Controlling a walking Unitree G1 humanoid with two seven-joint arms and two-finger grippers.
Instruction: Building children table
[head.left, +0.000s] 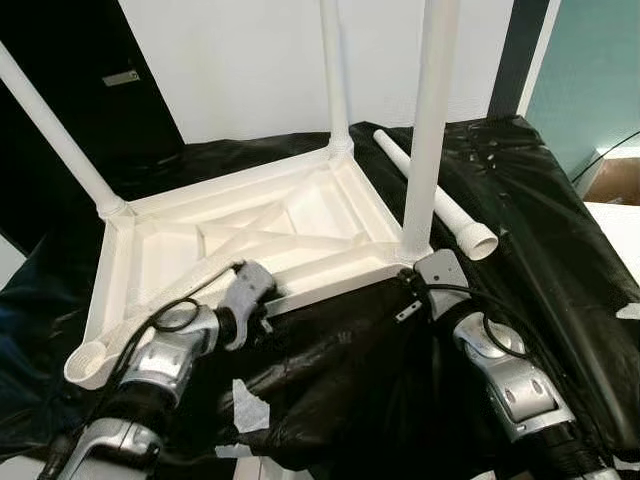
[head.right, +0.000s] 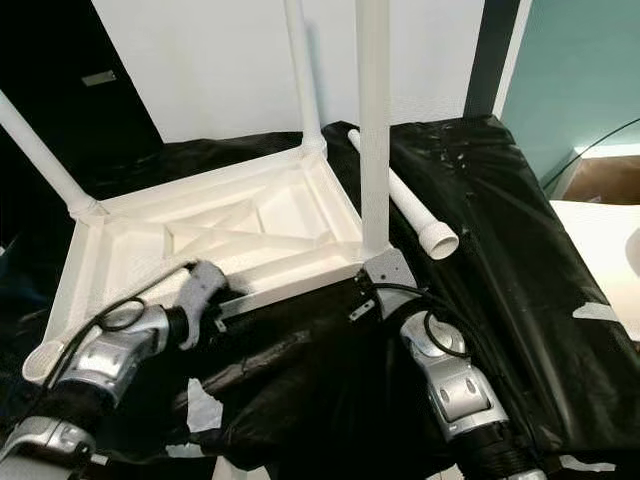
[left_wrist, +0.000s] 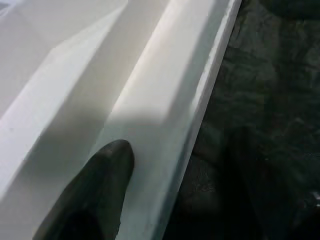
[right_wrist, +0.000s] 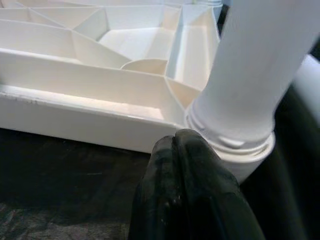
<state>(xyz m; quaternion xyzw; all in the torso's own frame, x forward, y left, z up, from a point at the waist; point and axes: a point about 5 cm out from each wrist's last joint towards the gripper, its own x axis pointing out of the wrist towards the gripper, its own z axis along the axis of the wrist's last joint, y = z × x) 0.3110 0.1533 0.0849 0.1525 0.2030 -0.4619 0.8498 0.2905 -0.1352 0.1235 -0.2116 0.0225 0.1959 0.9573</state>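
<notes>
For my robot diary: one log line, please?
table top upside down | three legs in | spare leg lying | left hand at rim | right hand at corner leg

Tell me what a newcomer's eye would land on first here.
The upside-down white table top on the black plastic sheet, with three white legs standing up from its corners. A fourth leg lies loose on the sheet beside it, to the robot's right. The left pincer rests on the near rim, and the right pincer presses against the near right corner socket.

obstacles: three upright legs (head.left: 428, 120) at corners | fourth socket (head.left: 88, 362) open | loose leg (head.left: 436, 196) beside tabletop (head.left: 300, 215)
</notes>
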